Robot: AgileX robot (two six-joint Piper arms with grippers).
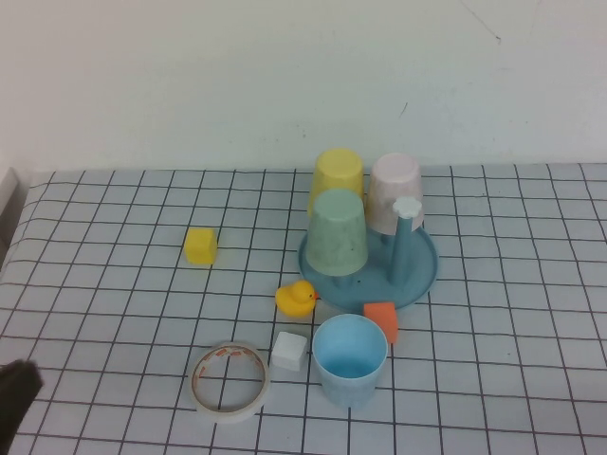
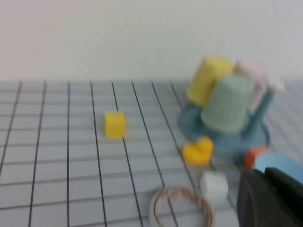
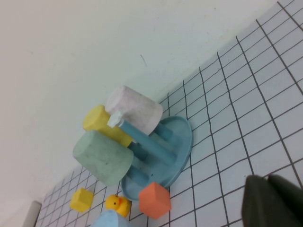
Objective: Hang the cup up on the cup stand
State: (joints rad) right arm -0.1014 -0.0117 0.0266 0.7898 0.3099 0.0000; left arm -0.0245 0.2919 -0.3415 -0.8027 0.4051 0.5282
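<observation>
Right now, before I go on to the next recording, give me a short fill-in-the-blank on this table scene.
1. The blue cup stands ____ on the table, mouth up.
2. ____ cups already hang on the cup stand.
3. The free peg on the stand has a ____ cap.
4. The left gripper and the right gripper are both ____ and hold nothing.

Missing words: upright; three; white; shut

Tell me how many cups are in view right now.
4. Yellow cup, pink cup and green cup hang on the cup stand; the blue cup stands upright in front of it. More could be hidden behind.
</observation>
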